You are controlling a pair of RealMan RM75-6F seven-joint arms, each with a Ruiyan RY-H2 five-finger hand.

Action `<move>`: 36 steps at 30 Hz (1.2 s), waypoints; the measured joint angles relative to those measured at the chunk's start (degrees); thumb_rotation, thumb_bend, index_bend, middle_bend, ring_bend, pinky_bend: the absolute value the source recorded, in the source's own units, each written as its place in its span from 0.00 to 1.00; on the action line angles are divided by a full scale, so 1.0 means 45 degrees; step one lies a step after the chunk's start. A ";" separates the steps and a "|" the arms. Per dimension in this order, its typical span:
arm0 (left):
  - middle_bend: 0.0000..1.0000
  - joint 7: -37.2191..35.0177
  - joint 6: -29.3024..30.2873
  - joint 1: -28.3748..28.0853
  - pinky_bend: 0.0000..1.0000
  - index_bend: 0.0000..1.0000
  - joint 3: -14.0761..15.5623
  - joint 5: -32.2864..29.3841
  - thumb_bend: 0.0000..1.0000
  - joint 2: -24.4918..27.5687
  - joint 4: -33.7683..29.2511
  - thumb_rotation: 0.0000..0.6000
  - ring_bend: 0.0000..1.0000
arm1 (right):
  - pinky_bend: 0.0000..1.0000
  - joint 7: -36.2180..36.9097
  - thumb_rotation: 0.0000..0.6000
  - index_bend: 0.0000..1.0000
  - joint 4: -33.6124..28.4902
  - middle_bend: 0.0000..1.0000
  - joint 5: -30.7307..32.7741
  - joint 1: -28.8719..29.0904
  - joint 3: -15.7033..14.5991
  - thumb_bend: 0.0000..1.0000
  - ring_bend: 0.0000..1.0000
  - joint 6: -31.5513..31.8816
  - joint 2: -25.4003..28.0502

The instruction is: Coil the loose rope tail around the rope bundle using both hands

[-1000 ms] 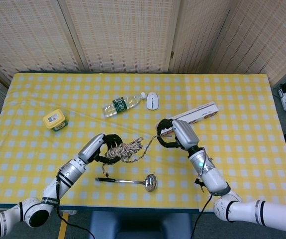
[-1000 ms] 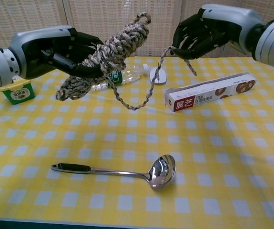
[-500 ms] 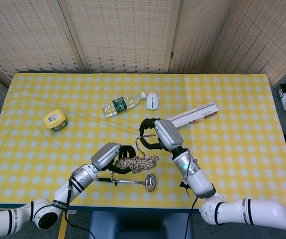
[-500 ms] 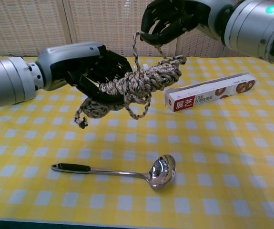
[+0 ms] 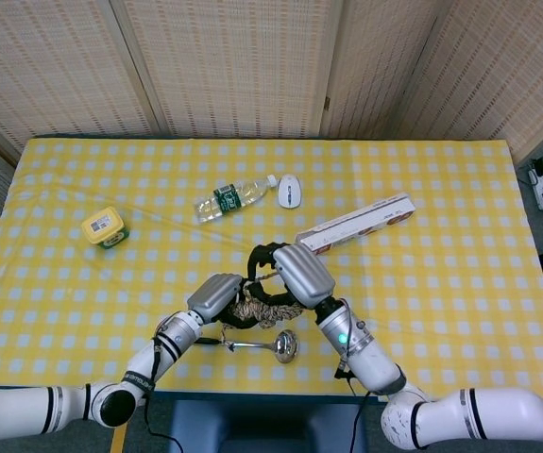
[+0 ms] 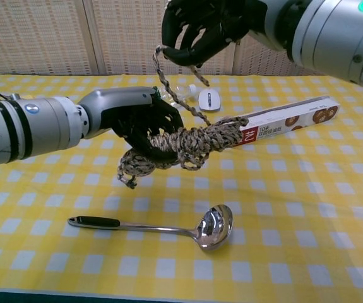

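Note:
A mottled brown and cream rope bundle (image 6: 181, 145) hangs in the air above the table, gripped at its left end by my left hand (image 6: 144, 123). In the head view the rope bundle (image 5: 257, 311) is partly hidden under both hands. The loose rope tail (image 6: 172, 88) runs up from the bundle to my right hand (image 6: 200, 28), which pinches it high above and just behind the bundle. Seen from the head camera, my right hand (image 5: 285, 269) sits close over my left hand (image 5: 219, 294).
A steel ladle (image 6: 187, 230) lies on the yellow checked table (image 6: 307, 189) below the bundle. Behind stand a long red and white box (image 6: 295, 120), a white mouse (image 6: 208, 98), a water bottle (image 5: 229, 198) and a yellow tub (image 5: 103, 226).
Both hands have drawn nearer to me and closer together. The bundle has tipped from slanting up to roughly level and sunk lower. My right hand has carried the tail leftward over the bundle.

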 measured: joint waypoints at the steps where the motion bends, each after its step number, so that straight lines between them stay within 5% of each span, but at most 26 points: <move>1: 0.68 0.0225 0.0147 -0.0150 0.64 0.64 -0.0017 -0.0665 0.59 -0.0064 -0.0010 1.00 0.64 | 0.49 -0.0147 1.00 0.67 -0.0128 0.50 -0.0051 -0.0020 -0.0089 0.61 0.46 0.0090 0.0006; 11: 0.68 -0.0650 -0.0059 -0.0647 0.66 0.64 -0.0906 -0.5123 0.59 0.0190 -0.0119 1.00 0.65 | 0.52 -0.1009 1.00 0.68 -0.0946 0.51 -0.1176 -0.0538 -0.1281 0.61 0.48 0.0722 0.0230; 18: 0.68 -0.3138 -0.0610 0.0111 0.66 0.64 -0.1910 -0.5293 0.59 0.0860 -0.0297 1.00 0.65 | 0.53 -0.0675 1.00 0.68 -0.0616 0.51 -0.2227 -0.1216 -0.2040 0.61 0.50 0.1136 0.0220; 25: 0.68 -0.5133 -0.0917 0.1382 0.66 0.64 -0.2680 -0.3612 0.59 0.1617 -0.0752 1.00 0.65 | 0.53 0.0418 1.00 0.66 -0.0117 0.50 -0.2899 -0.1814 -0.2270 0.61 0.49 0.1482 0.0242; 28: 0.68 -0.5893 -0.1103 0.1867 0.65 0.64 -0.2937 -0.2755 0.59 0.1947 -0.0936 1.00 0.64 | 0.53 0.1037 1.00 0.50 0.0126 0.42 -0.3201 -0.1996 -0.2351 0.61 0.42 0.1451 0.0370; 31: 0.68 -0.6633 -0.1253 0.2297 0.65 0.64 -0.3166 -0.1958 0.59 0.2219 -0.1111 1.00 0.64 | 0.42 0.1743 1.00 0.14 0.0314 0.25 -0.3628 -0.2130 -0.2481 0.57 0.29 0.1282 0.0611; 33: 0.68 -0.6986 -0.1326 0.2501 0.65 0.64 -0.3259 -0.1516 0.59 0.2353 -0.1196 1.00 0.64 | 0.34 0.2076 1.00 0.03 0.0437 0.15 -0.4062 -0.2236 -0.2633 0.51 0.22 0.1194 0.0829; 36: 0.68 -0.7490 -0.1423 0.2773 0.65 0.64 -0.3350 -0.0854 0.59 0.2557 -0.1283 1.00 0.64 | 0.26 0.2340 1.00 0.00 0.0562 0.06 -0.4757 -0.2481 -0.2925 0.48 0.15 0.1220 0.1190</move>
